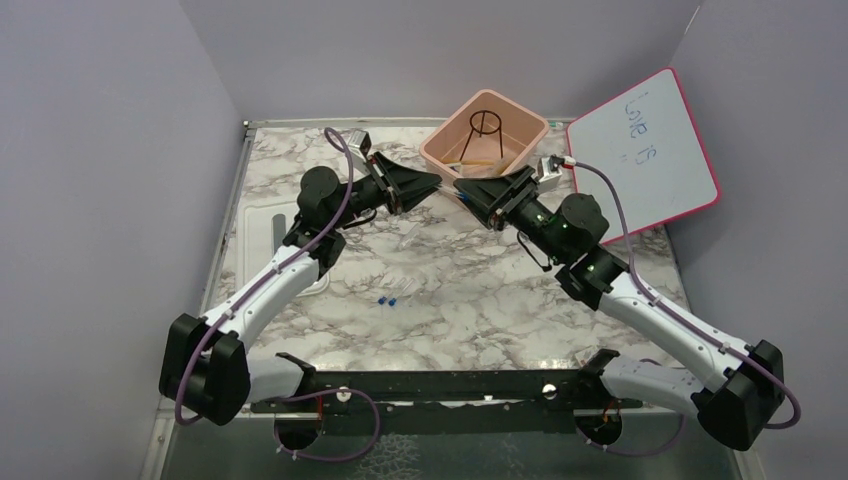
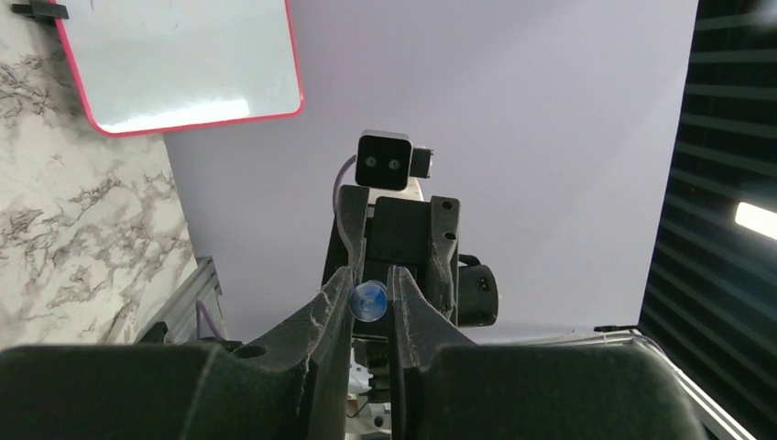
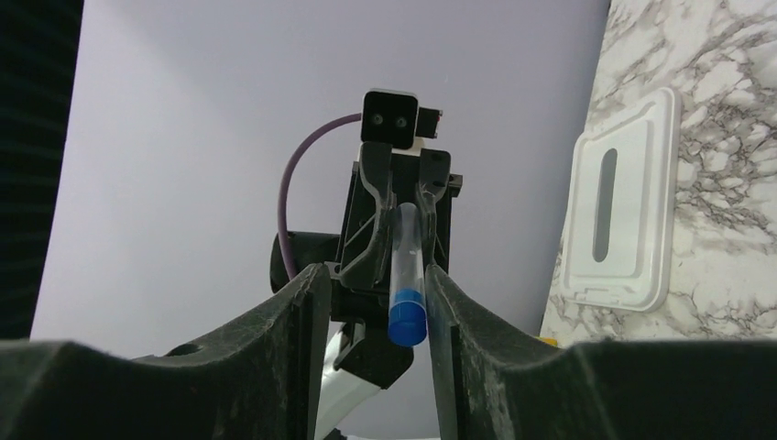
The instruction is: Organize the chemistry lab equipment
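My left gripper (image 1: 438,184) and right gripper (image 1: 460,187) meet tip to tip in front of the pink bin (image 1: 527,150). In the left wrist view the left gripper (image 2: 369,284) is shut on a clear tube (image 2: 369,301), seen end-on as a blue disc. In the right wrist view the tube's blue cap (image 3: 408,321) reaches between the open fingers of my right gripper (image 3: 376,271) and lies against the right finger (image 3: 446,302). A black wire ring tripod (image 1: 485,122) and a tan rubber tube (image 1: 480,158) lie in the bin. Tiny blue-tipped pieces (image 1: 388,301) lie mid-table.
The pink-framed whiteboard (image 1: 645,155) leans at the back right and also shows in the left wrist view (image 2: 179,60). The white lid (image 1: 268,235) lies flat at the table's left and shows in the right wrist view (image 3: 616,206). Walls close the table's back and sides.
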Tool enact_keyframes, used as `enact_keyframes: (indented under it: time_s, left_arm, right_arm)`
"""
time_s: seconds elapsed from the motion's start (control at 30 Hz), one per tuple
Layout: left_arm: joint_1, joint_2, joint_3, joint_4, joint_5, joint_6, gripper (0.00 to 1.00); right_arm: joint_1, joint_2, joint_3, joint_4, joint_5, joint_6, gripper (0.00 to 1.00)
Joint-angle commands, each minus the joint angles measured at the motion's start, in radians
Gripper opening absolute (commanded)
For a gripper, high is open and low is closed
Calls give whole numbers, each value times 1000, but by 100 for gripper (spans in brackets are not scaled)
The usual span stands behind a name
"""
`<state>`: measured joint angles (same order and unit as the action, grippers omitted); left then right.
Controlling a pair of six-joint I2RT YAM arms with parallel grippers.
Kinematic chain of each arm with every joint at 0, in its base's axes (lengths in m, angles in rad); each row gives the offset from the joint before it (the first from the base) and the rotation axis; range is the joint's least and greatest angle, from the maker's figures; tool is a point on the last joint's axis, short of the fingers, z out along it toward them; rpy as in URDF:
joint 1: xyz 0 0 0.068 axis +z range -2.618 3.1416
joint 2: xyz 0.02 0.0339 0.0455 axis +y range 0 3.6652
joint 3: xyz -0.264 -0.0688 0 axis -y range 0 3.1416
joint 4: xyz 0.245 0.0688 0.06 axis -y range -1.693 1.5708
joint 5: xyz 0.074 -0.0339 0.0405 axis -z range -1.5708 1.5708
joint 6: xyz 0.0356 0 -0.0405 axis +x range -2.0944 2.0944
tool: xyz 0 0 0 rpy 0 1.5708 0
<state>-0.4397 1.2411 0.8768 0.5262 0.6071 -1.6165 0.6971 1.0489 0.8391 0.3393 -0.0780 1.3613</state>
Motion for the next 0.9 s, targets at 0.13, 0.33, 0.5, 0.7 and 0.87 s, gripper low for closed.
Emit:
enact_keyframes:
  time_s: [0.13,0.33,0.5,0.7,0.87]
  left_arm:
    - [11,18,2,61,-20,-11,12]
    - [30,12,-14,66,-7,8,25]
    - [76,-19,-66,32,14,100,73]
    - [193,-111,-78,-500,-67,575,90]
    - [223,-183,35,-838,-293,909,92]
  right_arm:
    - [-9,7,3,13,-57,25,31]
    - [-14,14,27,-57,-45,-7,16]
    - [-14,66,133,-237,-25,-256,12]
    - [-15,178,229,-553,-4,-585,13]
    - [-11,329,376,-805,-20,-848,13]
